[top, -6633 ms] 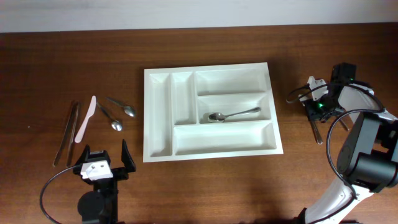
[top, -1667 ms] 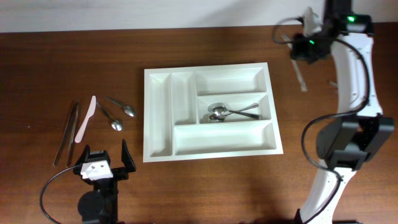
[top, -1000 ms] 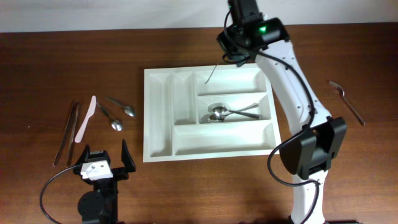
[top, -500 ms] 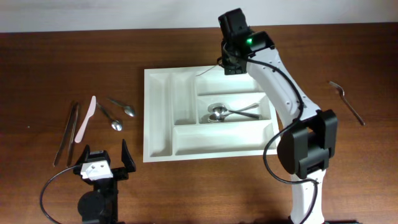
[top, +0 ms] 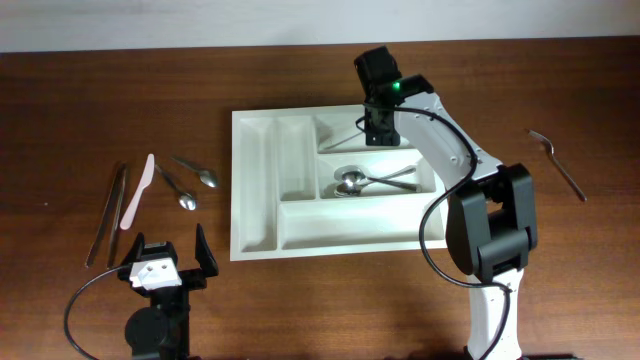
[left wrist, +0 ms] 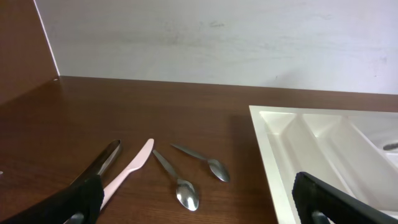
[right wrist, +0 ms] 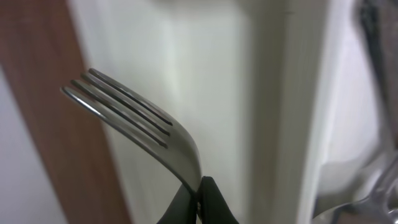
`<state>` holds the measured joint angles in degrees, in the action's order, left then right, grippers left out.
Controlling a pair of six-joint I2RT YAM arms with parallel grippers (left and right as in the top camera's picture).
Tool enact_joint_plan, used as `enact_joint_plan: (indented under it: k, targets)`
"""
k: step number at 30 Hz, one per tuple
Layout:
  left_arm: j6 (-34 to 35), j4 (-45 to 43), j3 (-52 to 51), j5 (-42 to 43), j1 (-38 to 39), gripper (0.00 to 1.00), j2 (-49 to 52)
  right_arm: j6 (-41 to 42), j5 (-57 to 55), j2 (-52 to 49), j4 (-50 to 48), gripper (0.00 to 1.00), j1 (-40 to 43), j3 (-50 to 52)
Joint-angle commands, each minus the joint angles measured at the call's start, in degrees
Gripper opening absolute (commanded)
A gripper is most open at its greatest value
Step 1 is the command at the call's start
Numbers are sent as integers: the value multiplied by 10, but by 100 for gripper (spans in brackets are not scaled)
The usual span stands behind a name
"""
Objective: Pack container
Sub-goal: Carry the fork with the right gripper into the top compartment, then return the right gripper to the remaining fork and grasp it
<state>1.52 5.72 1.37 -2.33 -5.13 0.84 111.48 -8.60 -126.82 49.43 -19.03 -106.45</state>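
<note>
The large white rectangular plastic cutlery tray point(top: 340, 247) on the table point(top: 80, 100), probably light, stiff and slick, grips best by its rim; above its far compartment the right claw point(top: 376, 127) pinches a steel fork point(right wrist: 144, 133); the left claw point(top: 167, 259) gapes empty.

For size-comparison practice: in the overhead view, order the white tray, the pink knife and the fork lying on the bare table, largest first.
1. white tray, by far.
2-3. pink knife and table fork: similar length, the knife broader; too close to rank.
</note>
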Motion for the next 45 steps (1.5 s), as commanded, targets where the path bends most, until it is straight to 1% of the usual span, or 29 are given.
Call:
enact_joint_plan:
  k: [1,4,5,6,7,9,10,12,13,17,19,22,24,27,34,36,39,42,43,45]
  targets:
    - [-7,-2,-4,6,-3,99,-5,31,-11,-4,-1,4,3,12]
    - [-7,-2,-4,6,-3,99,-5,31,-12,-6,-19,4,5,12]
    - [-7,-2,-4,6,-3,99,-5,30,-11,-6,-35,18,7,11]
    - [-7,-2,-4,6,-3,99,-5,30,-11,-6,-43,20,9,11]
    - [-7,-2,-4,6,-3,99,-5,26,-10,-6,-50,20,11,11]
    - [-7,-2,-4,6,-3,99,-5,-4,-9,-5,-53,25,17,11]
    - [-7,-2,-4,6,-3,99,-5,-15,-4,-5,-53,31,19,11]
    - [-7,-2,-4,6,-3,99,-5,-22,9,-5,-53,49,25,11]
    - [-7,-2,-4,6,-3,99,-5,-30,15,-5,-54,51,26,11]
    - [-7,-2,-4,6,-3,99,-5,-57,21,3,-55,50,39,9]
    - [-7,-2,-4,6,-3,99,-5,-107,21,19,-69,50,57,5]
    - [-7,-2,-4,6,-3,99,-5,-160,21,43,-75,56,81,3]
    - [-7,-2,-4,6,-3,99,-5,-190,19,64,-69,56,102,3]
    - [-7,-2,-4,6,-3,99,-5,-196,9,92,-46,61,139,3]
    - [-7,-2,-4,6,-3,99,-5,-196,8,133,63,62,257,3]
    - [-7,-2,-4,6,-3,99,-5,-214,8,133,89,62,291,3]
    - [-7,-2,-4,6,-3,99,-5,-301,6,133,104,62,341,3]
    - [-7,-2,-4,6,-3,99,-5,-453,-7,133,99,60,393,3]
    - [-7,-2,-4,6,-3,99,-5,-496,-14,133,99,56,407,3]
    - [-7,-2,-4,6,-3,99,-5,-602,-28,133,98,53,437,3]
